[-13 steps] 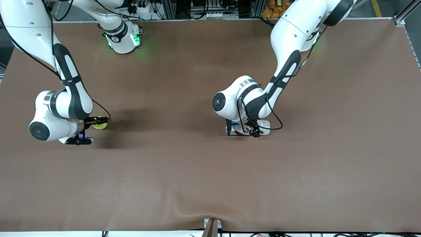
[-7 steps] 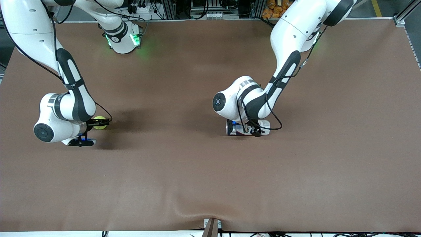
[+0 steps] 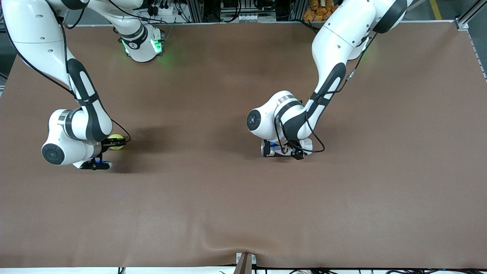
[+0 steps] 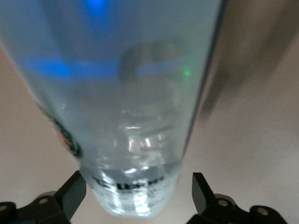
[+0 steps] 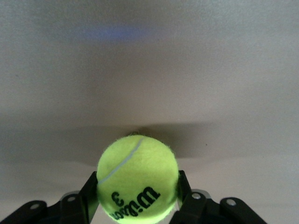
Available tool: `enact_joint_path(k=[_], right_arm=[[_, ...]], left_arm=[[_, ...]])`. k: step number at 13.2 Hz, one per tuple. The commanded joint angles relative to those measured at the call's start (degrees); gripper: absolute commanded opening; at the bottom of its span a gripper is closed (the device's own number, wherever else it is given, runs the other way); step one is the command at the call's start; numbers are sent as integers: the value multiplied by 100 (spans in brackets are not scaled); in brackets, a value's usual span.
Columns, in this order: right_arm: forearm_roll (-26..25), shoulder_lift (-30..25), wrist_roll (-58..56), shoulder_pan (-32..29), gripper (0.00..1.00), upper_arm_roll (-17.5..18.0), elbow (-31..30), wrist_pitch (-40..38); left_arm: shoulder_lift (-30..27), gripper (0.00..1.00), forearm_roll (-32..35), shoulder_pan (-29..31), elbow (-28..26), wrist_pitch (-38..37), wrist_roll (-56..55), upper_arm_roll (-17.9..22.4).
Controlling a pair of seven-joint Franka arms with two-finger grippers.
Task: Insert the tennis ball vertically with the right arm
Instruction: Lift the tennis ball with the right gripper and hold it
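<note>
Seeing a brown table mat [image 3: 243, 213] filling the frame, wrinkling at bottom middle by a metal bracket [image 3: 245, 262]; seeing orange objects [image 3: 317, 7] lying at top edge.

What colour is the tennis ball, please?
Yellow-green tennis ball with black print, clearest in the right wrist view.

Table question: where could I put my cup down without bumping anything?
The table is bare along the whole strip nearest the front camera, and between the tennis ball and the clear canister. It is crowded only around the right gripper, shut on the ball, and the left gripper, open around the canister.
</note>
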Motion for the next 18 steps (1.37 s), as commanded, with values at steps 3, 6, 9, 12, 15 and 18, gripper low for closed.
enact_joint_path(k=[3, 6, 9, 12, 15, 18], right_arm=[[-85, -248, -368, -42, 0, 12, 92, -252], [-103, -574, -351, -51, 0, 21, 643, -1137], [-103, -688, -333, -25, 0, 38, 1541, -2053], [-103, -1152, -298, -51, 0, 30, 1745, -2301], [-103, -1680, -194, -95, 0, -6, 1771, -2328], [-103, -1752, 219, -95, 0, -6, 2104, -2442]], left_arm=[[105, 100, 146, 115, 57, 290, -70, -10], [166, 100, 155, 124, 57, 325, -70, -10], [184, 100, 268, 133, 57, 369, -79, -10], [211, 100, 287, 133, 57, 396, -70, -10], [211, 95, 278, 133, 57, 413, -70, -10], [184, 86, 252, 160, 66, 405, -70, -19]])
